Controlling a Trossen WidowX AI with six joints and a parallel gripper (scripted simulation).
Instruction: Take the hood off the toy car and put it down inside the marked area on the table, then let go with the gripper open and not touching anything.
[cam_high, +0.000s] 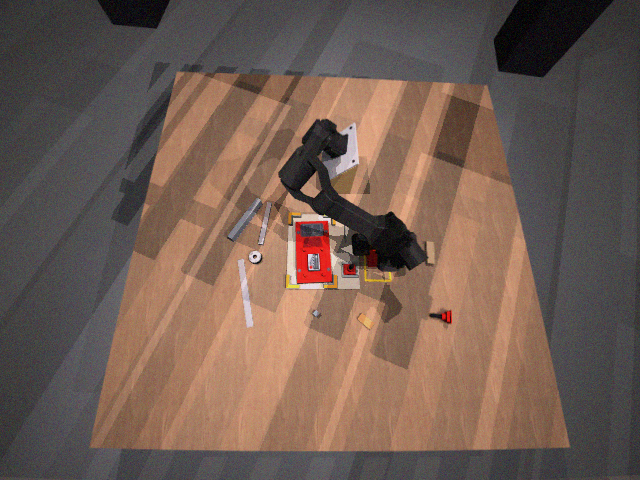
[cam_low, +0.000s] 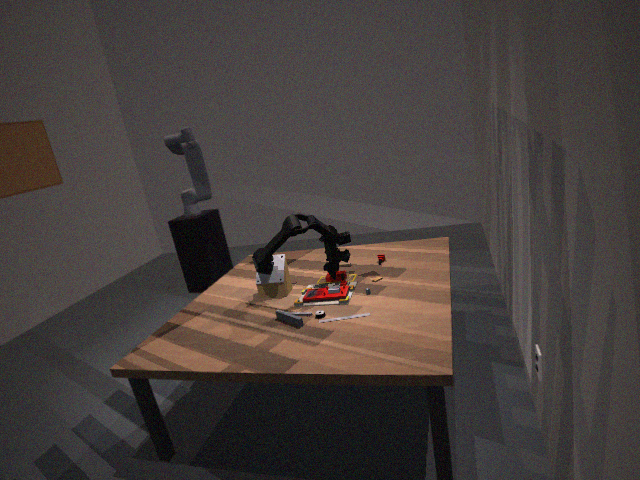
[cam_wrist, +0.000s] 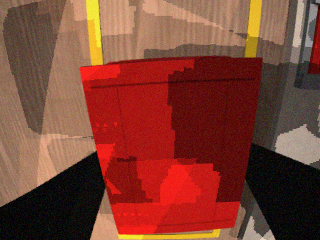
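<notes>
The wooden worktop (cam_low: 361, 341) stands in a dim grey room. The gripper (cam_wrist: 175, 180) pinches the red hood (cam_wrist: 172, 140) over the yellow marked area (cam_wrist: 175, 0).

The wooden desk (cam_high: 217, 372) carries, near its middle, a pale mat (cam_high: 292, 248) with the red toy car (cam_high: 312, 251), a yellow-outlined marked area (cam_high: 377, 277) beside it, two grey bars (cam_high: 244, 219), a ring (cam_high: 254, 256), a pale strip (cam_high: 245, 292), and towards the right edge a small red part (cam_high: 443, 316).
</notes>
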